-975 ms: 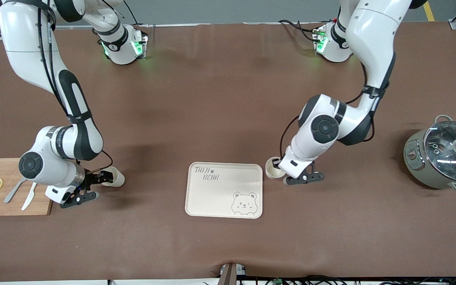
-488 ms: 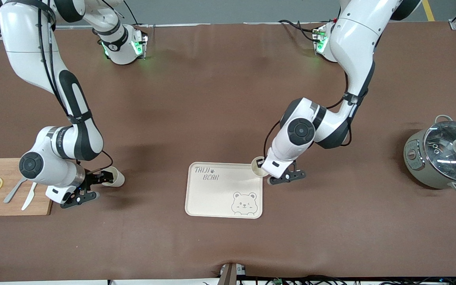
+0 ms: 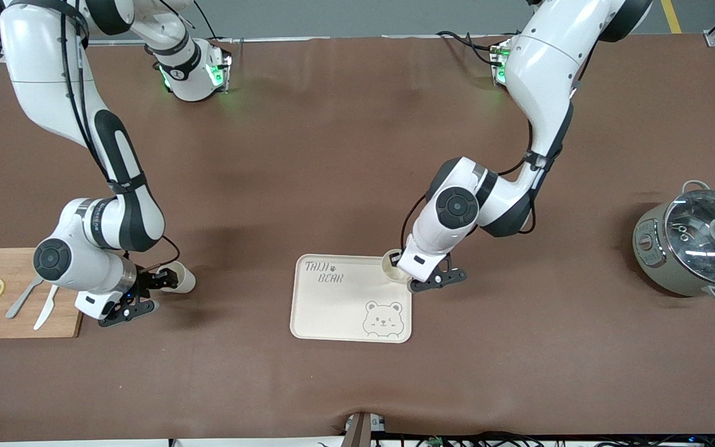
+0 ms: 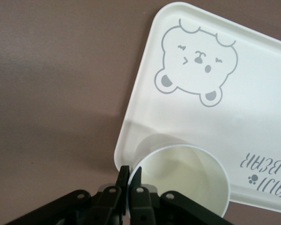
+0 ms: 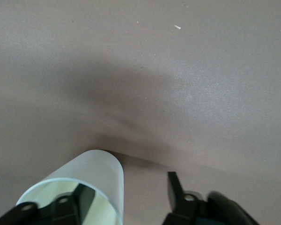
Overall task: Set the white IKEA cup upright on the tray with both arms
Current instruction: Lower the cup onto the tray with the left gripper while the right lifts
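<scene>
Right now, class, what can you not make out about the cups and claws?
Front view: the left arm's wrist covers the left claw and part of the held cup over the tray corner.
Left wrist view: that cup's own wall hides its base, so contact with the tray is unclear.
Right wrist view: the picture's edge cuts off the second cup and the right claw.

The left gripper [image 3: 404,266] holds a white cup [image 3: 392,261] upright over the corner of the bear tray [image 3: 351,304] toward the left arm's end. The right gripper [image 3: 146,282] is at a second white cup [image 3: 177,277] standing upright beside the wooden cutting board [image 3: 19,261]. A lidded pot [image 3: 696,245] stands on the brown surface [image 3: 345,155]
</scene>
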